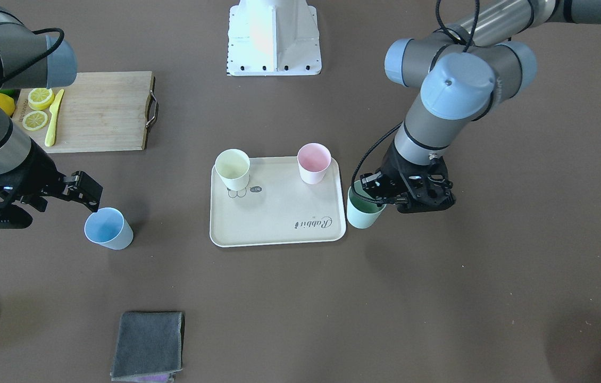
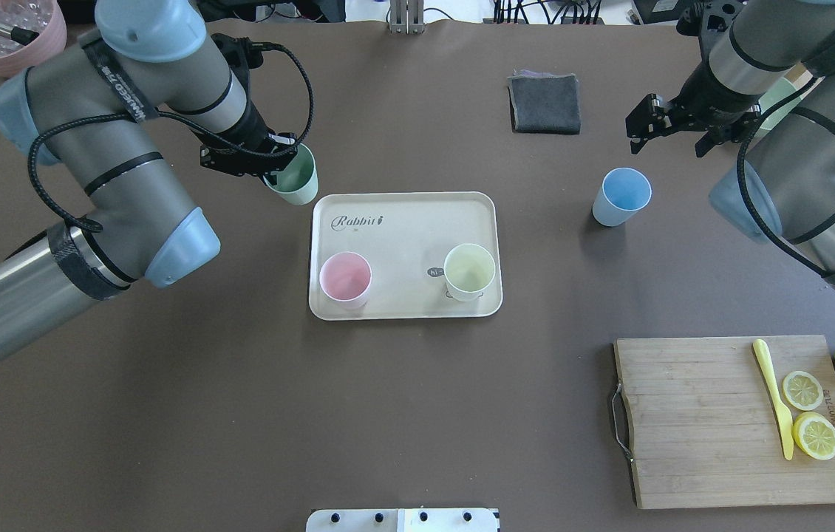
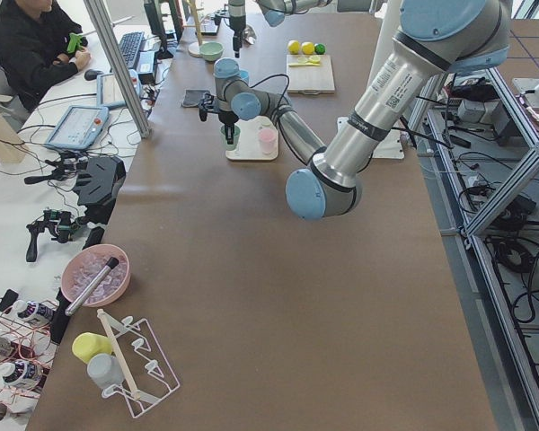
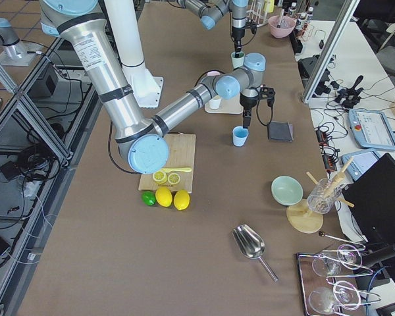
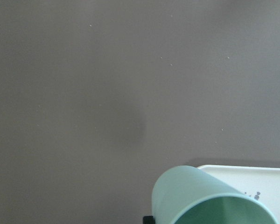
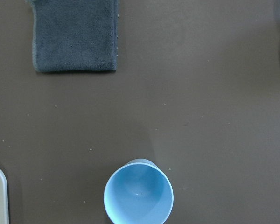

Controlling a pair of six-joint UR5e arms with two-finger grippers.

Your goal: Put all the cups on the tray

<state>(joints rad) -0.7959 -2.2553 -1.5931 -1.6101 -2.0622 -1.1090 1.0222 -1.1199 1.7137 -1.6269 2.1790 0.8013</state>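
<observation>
On the tray (image 2: 403,222) the pink cup (image 2: 345,279) and yellow cup (image 2: 469,271) stand upright. Left gripper (image 2: 270,168) pinches the mint cup (image 2: 295,177) by its rim just beside the tray's "Rabbit" corner, seemingly lifted off the table. Blue cup (image 2: 621,196) sits upright on the table, well apart from the tray; right gripper (image 2: 667,142) hangs near it, fingers spread, touching nothing

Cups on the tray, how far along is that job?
Halfway. The pink cup and yellow cup stand on the tray. The left hand grips the green cup just off the tray's corner. The blue cup sits on the table, with the open right hand beside it.
</observation>
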